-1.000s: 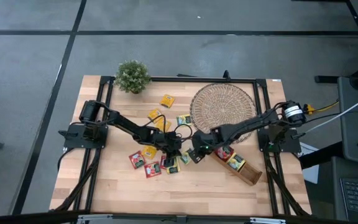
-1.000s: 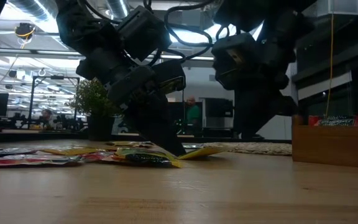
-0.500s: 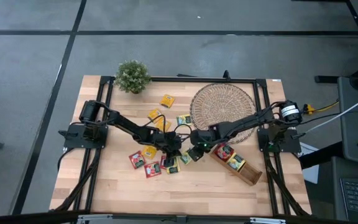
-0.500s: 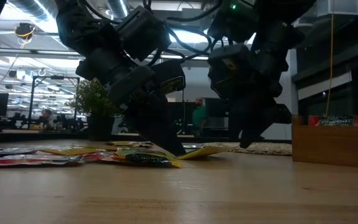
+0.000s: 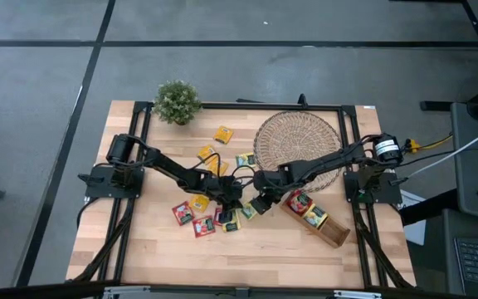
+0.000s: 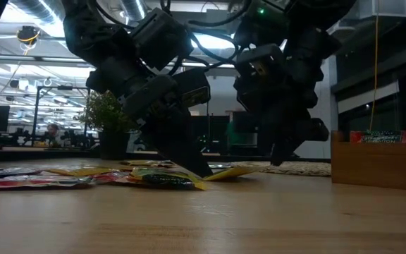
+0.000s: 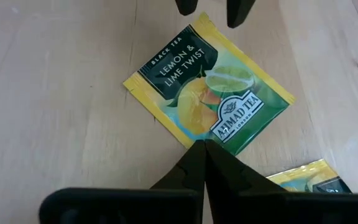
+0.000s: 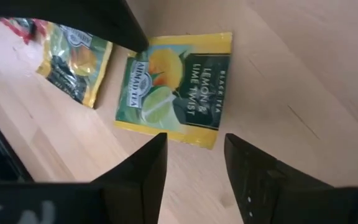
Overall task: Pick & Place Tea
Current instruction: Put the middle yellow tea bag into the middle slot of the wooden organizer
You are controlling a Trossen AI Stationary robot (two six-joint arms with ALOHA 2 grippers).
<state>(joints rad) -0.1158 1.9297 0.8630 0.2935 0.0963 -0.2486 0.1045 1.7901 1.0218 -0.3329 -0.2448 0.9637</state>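
A yellow-and-green lemon-lime tea sachet (image 7: 210,93) lies flat on the wooden table near its middle (image 5: 246,211). My left gripper (image 7: 204,146) is shut, with its tips down on the sachet's corner. My right gripper (image 8: 194,165) hovers open just off the sachet's opposite side, its fingers clear of the wrapper, and its fingertips (image 7: 238,12) show beyond the sachet in the left wrist view. More tea sachets, red (image 5: 182,213) and yellow (image 5: 199,202), lie scattered to the left. My left gripper presses its shut fingertips down on one corner (image 7: 199,138) of the lemon-lime sachet, slanting down from the table's left. The sachet stays on the table under the tips.
A round woven mat (image 5: 297,141) lies at the far right. A long wooden tray (image 5: 326,228) holding sachets lies slantwise at the right. A small potted plant (image 5: 177,101) stands at the far left. Another sachet (image 8: 73,59) lies close beside the pressed one. The near part of the table is bare wood.
My right gripper has edged toward the table's left, closer to the pressed sachet and my left gripper, and has turned a little. The sachet and my left gripper have kept still.
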